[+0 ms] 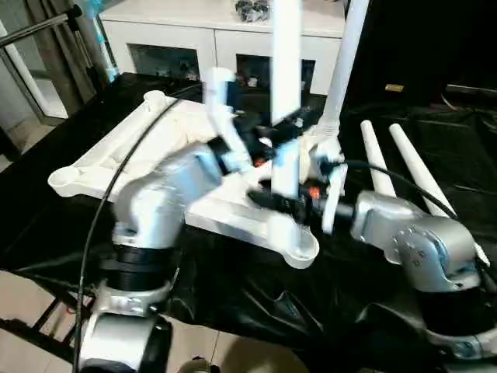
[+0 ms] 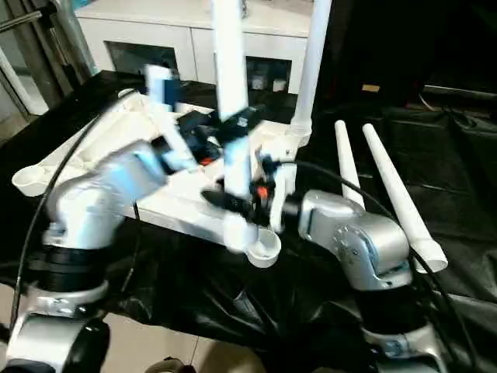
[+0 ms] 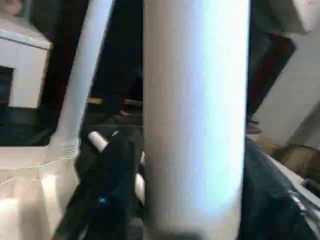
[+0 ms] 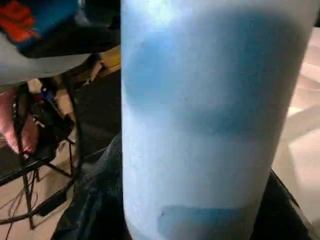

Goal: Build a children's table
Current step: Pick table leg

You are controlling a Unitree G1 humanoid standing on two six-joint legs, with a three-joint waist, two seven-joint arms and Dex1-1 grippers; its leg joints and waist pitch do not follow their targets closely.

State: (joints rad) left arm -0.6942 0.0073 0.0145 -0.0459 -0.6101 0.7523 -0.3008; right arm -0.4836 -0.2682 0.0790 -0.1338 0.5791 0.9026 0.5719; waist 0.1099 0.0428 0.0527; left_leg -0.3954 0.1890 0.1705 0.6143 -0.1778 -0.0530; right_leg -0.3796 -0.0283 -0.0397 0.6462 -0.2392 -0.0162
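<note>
I see the tabletop (image 1: 167,136) lying underside up on the black cloth (image 1: 62,225), centre-left of the frame. The left gripper (image 1: 273,134) is closing on the near leg (image 1: 286,93) from the left; this leg stands upright at the near corner socket (image 1: 299,247), centre frame. The right gripper (image 1: 289,200) clamps the same leg lower down. A second leg (image 1: 342,66) stands upright in the far socket. Two spare legs (image 1: 404,167) lie on the cloth at right.
</note>
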